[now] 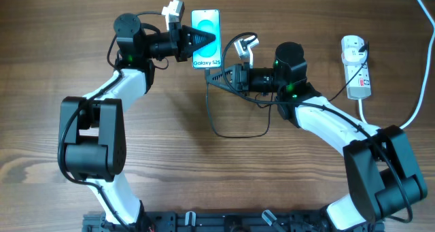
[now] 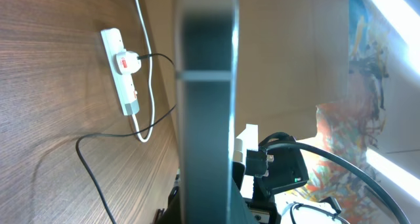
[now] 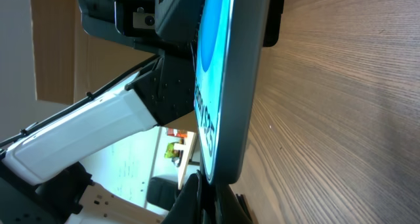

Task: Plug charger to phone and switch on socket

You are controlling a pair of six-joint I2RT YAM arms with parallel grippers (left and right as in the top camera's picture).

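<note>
The left gripper (image 1: 192, 39) is clamped on the phone (image 1: 207, 21) at far centre. Just right of it, the right gripper (image 1: 224, 74) is pinched shut on the charger (image 1: 238, 135), with the tip at the phone's near edge; I cannot tell whether it is seated. At far right, the socket (image 1: 358, 82) already carries the plug, and the step at hand is at the phone.

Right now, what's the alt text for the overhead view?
The left hand grips a Galaxy S25 phone while the right hand holds the black charger cable at the phone's lower end. The cable loops across the wooden table; a white power strip lies at the right.
</note>
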